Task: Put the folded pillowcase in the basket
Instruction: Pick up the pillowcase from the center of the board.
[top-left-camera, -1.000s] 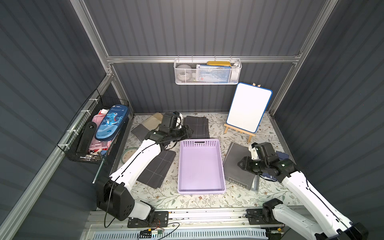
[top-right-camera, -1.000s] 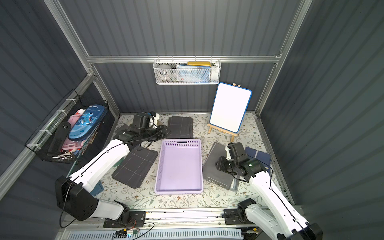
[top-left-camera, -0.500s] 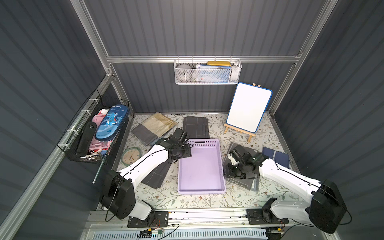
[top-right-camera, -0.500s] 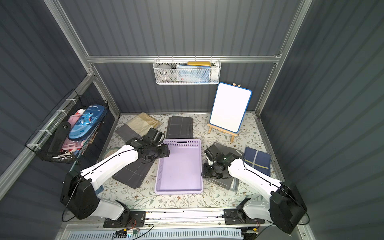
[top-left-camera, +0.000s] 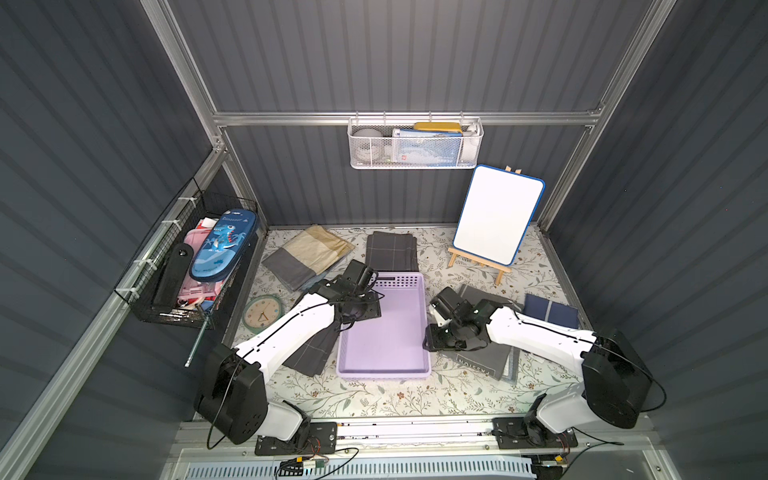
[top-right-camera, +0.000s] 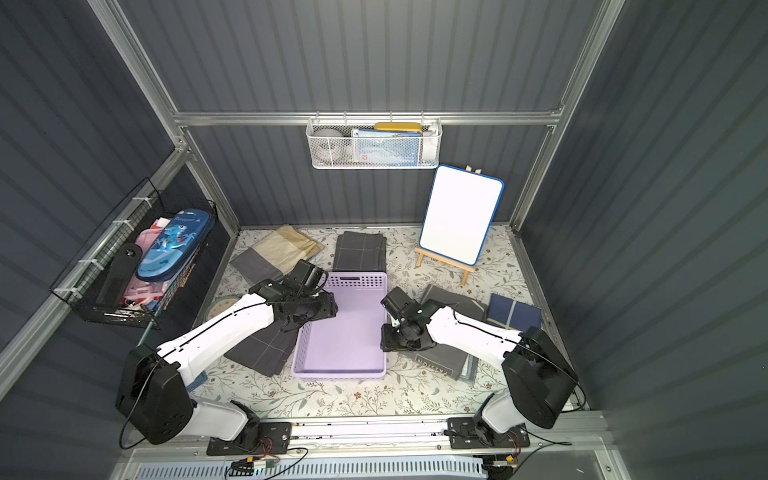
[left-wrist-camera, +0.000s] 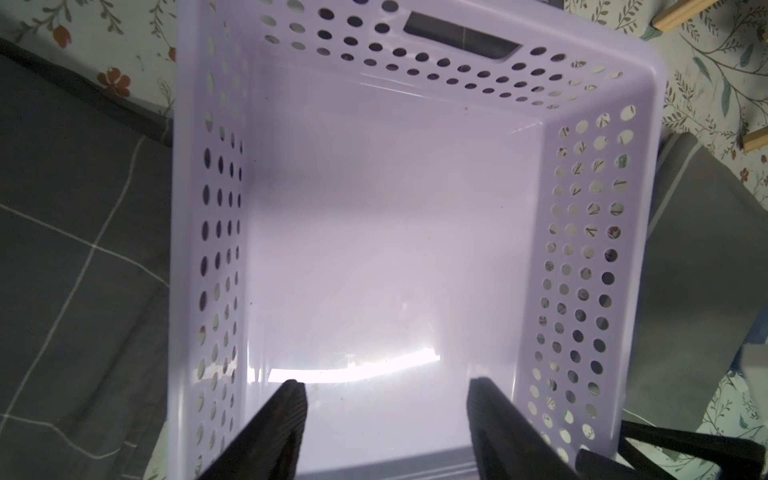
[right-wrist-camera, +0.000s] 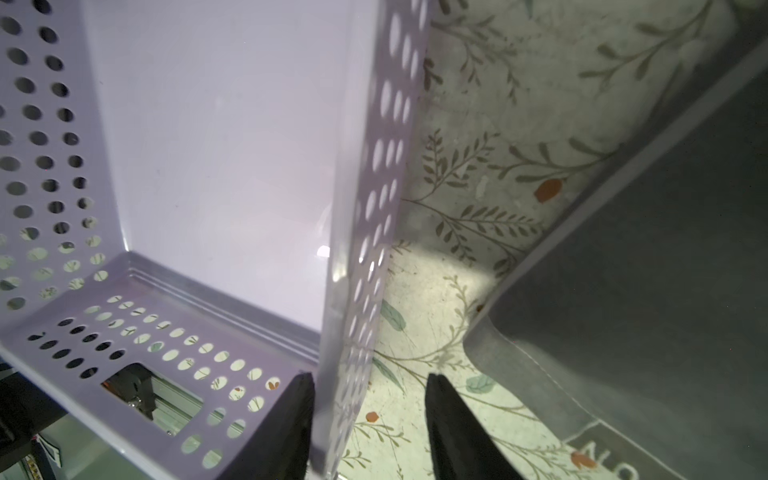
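Observation:
The lavender basket (top-left-camera: 386, 349) sits empty mid-table, also seen in the left wrist view (left-wrist-camera: 374, 208). My left gripper (top-left-camera: 368, 312) hovers over its left side, open with nothing between the fingers (left-wrist-camera: 384, 384). My right gripper (top-left-camera: 430, 341) is open and straddles the basket's right wall (right-wrist-camera: 353, 249), one finger inside and one outside (right-wrist-camera: 368, 380). Folded pillowcases lie around it: a dark grid-lined one (top-left-camera: 316, 353) under the left arm, a grey lettered one (top-left-camera: 486, 357) under the right arm, and another grid-lined one (top-left-camera: 390, 251) behind. I cannot tell which one the task means.
A beige-and-grey folded cloth (top-left-camera: 307, 255) lies back left and a navy one (top-left-camera: 550, 309) far right. A whiteboard on an easel (top-left-camera: 494, 216) stands back right. A small clock (top-left-camera: 262, 312) lies left. The black wire basket (top-left-camera: 187, 270) and white mesh basket (top-left-camera: 415, 145) hang on the walls.
Both arms have swung in to the basket: the left from the cloths at the back, the right from the grey cloth on the right. The left jaws have widened a little.

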